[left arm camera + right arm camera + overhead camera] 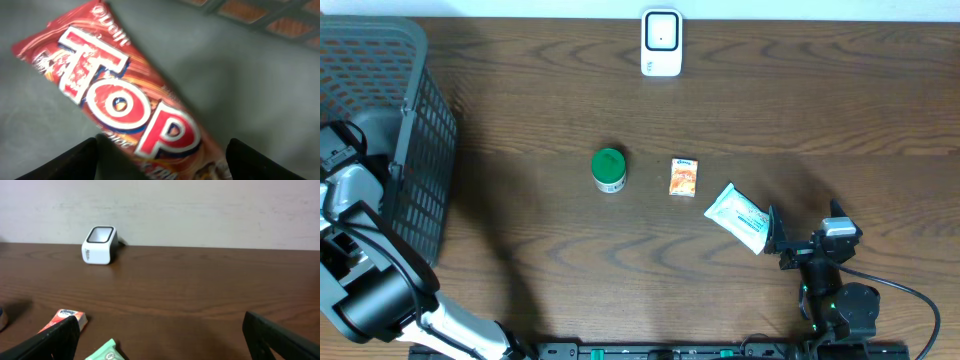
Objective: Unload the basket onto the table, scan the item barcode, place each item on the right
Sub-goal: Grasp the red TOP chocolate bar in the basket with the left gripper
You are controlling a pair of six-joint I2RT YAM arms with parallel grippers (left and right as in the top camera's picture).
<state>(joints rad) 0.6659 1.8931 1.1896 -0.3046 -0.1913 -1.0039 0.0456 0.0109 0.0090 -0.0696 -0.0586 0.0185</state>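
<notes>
1. Nothing has been scanned yet, by my reckoning. The white boxy plastic scanner stands alone at the far edge of the dark wood-grain table, with no item near its window.
2. The item being gone after seems to be the red glossy film snack wrapper, printed with big white "TOP" letters. It lies flat and slanted on the smooth grey floor of the grey plastic mesh basket at the left end of the table.
3. The left gripper hangs right over the wrapper with its jaws spread wide, one dark finger to each side of its lower end. I'd call it empty. Whether the tips touch the film I can't tell.
4. The right gripper is wide open too and holds nothing. It is raised at the front right, just beside a soft white-and-green tissue pack.
5. What's left, as I judge it: close on the wrapper, lift it clear of the basket, carry it across to the scanner and turn the barcode to the window. No barcode shows on the upturned face.
6. The wrapper is thin, shiny and long like a pillow, so it is likely slippery and apt to bend. The basket wall is a stiff lattice.
7. A small round jar with a green lid and a flat orange packet sit mid-table, well apart from the scanner.
</notes>
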